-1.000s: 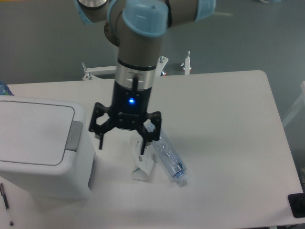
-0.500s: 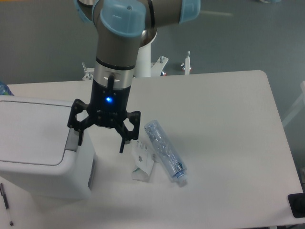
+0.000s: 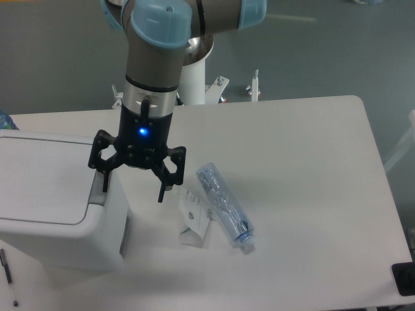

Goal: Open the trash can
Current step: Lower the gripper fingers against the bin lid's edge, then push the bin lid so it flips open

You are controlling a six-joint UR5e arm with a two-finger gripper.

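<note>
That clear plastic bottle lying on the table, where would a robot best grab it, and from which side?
Probably mid-body, from straight above. The clear plastic bottle lies flat and slanted on the white table, cap toward the camera, so fingers should close across its narrow width. A small white carton sits close on its left, leaving little room there.

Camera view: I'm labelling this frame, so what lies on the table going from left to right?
Pen → trash can → claw hanging open → small white carton → plastic bottle → dark object at the right edge.
</note>
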